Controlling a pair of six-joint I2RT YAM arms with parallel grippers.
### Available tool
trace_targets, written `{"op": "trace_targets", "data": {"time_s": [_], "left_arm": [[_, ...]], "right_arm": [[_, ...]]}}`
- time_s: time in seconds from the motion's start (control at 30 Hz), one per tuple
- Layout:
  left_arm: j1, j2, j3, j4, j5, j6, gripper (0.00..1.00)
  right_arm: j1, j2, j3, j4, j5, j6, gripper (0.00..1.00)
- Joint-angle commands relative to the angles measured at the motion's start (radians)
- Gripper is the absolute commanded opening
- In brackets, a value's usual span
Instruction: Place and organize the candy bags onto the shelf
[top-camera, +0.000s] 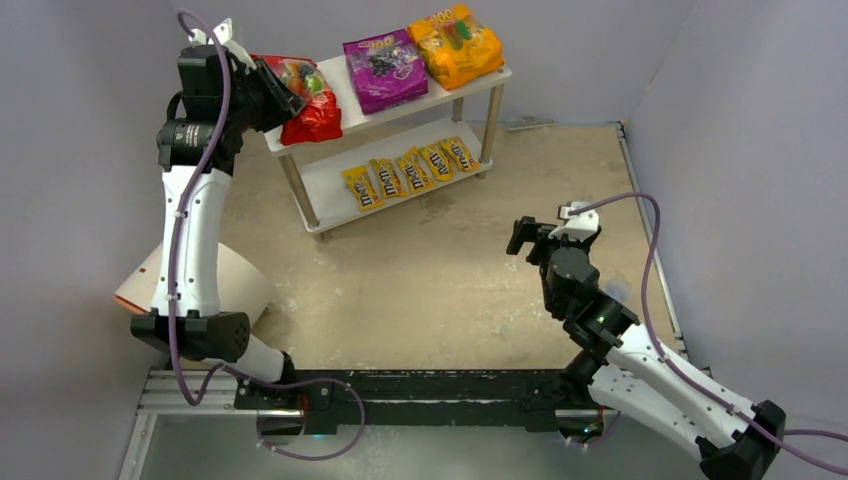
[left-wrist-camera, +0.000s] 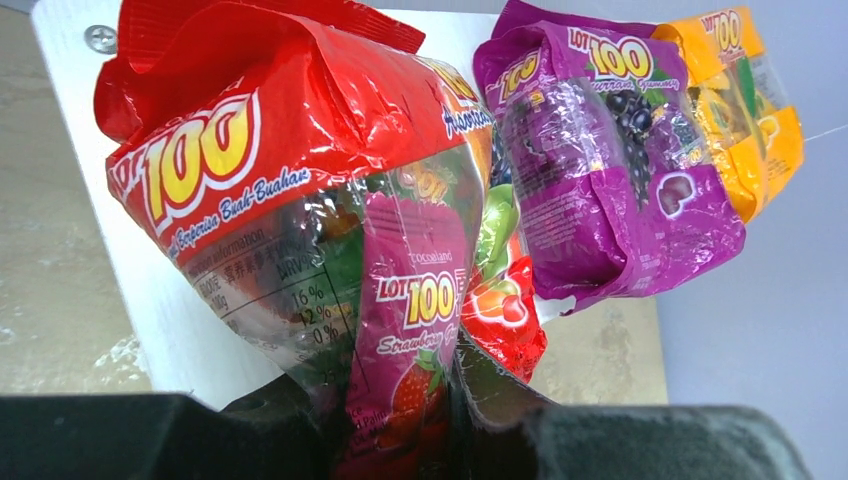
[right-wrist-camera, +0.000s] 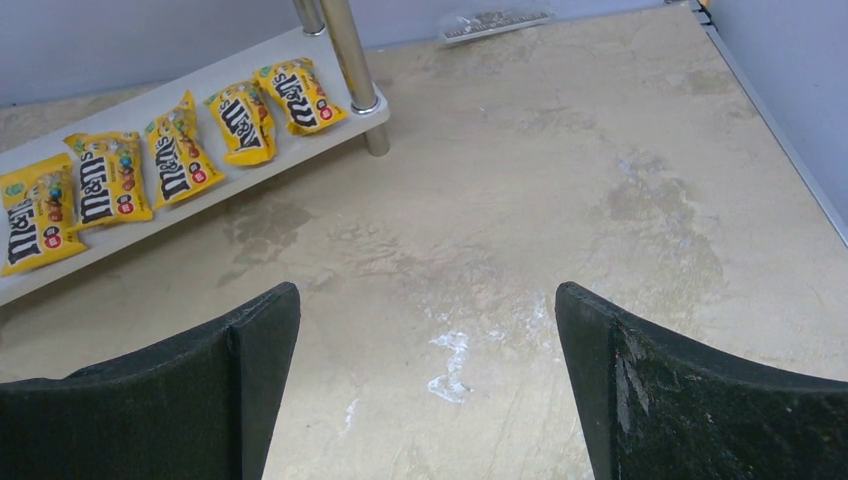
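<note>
Left wrist footage: the red pouch (left-wrist-camera: 300, 190) is being pinched by the left gripper (left-wrist-camera: 400, 430) at the left end of the top board of the shelf (left-wrist-camera: 150, 300), beside the purple pouch (left-wrist-camera: 610, 180). If released while overhanging, it is probably being left to slide off. The right gripper (right-wrist-camera: 427, 380) is being held spread, empty.

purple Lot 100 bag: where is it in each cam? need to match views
Top external: purple bag at top centre, on the shelf, between red bag and orange bag.
Left wrist: upper right, behind the red bag.
Right wrist: not in view.
Shared landmark: the shelf; right wrist shows only its lower board with M&M's packets.
</note>
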Motion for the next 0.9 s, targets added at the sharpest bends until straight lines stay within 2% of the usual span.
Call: {"op": "trace_targets", "data": {"time_s": [0.0,0.1,0.27,0.67,0.8,0.87], "left_arm": [[0.035,0.051,-0.032,0.123,-0.013,-0.027,0.18],[0.041,0.053,-0.047,0.119,-0.004,-0.040,0.24],[0.041,0.023,-0.111,0.152,-0.023,-0.062,0.43],[0.041,0.032,-0.140,0.183,0.043,-0.050,0.47],[0.041,0.018,-0.140,0.173,-0.003,-0.024,0.57],[0.041,0.009,-0.136,0.168,-0.034,-0.005,0.65]], "right_arm": [[0.001,-0.001,0.026,0.006,0.043,0.005,0.99],[0.002,-0.001,0.025,0.006,0.043,0.007,0.99],[0.001,0.002,0.023,0.005,0.044,0.009,0.99],[0.001,0.024,0.025,0.003,0.047,0.008,0.99],[0.001,0.032,0.027,-0.001,0.047,0.006,0.99],[0.001,0.037,0.028,-0.001,0.047,0.004,0.99]]}}
